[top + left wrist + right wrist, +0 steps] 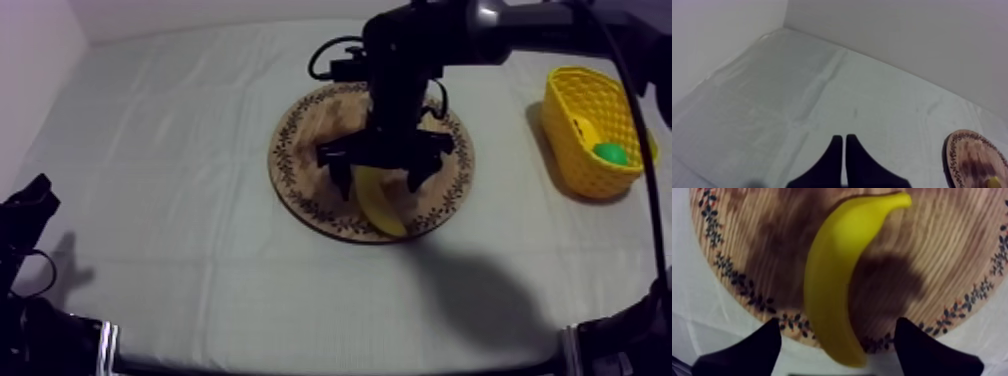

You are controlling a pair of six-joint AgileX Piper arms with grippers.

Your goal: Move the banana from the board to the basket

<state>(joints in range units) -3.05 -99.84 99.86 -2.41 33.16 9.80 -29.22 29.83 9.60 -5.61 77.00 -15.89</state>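
With the right gripper (pixel 380 185) poised over the wooden board (pixel 290 190), fingers spread wide and straddling the banana (pixel 382 203) lying close by the board's rim, descend straight, centre on the thick middle of the curve and close gently across its width, not along its length. Lift well clear of the rim before swinging toward the yellow basket (pixel 585 130), well apart at the right and holding a green item (pixel 610 153). Leave the left gripper (pixel 844 150), fingers pressed together, parked away from the board.

Right arm (pixel 520 25) extended, wrist straight above right pincer (pixel 381 182), fingers (pixel 752 350) spread wide, pointing down. Left pincer (pixel 844 139) at rest, fingers pressed together.
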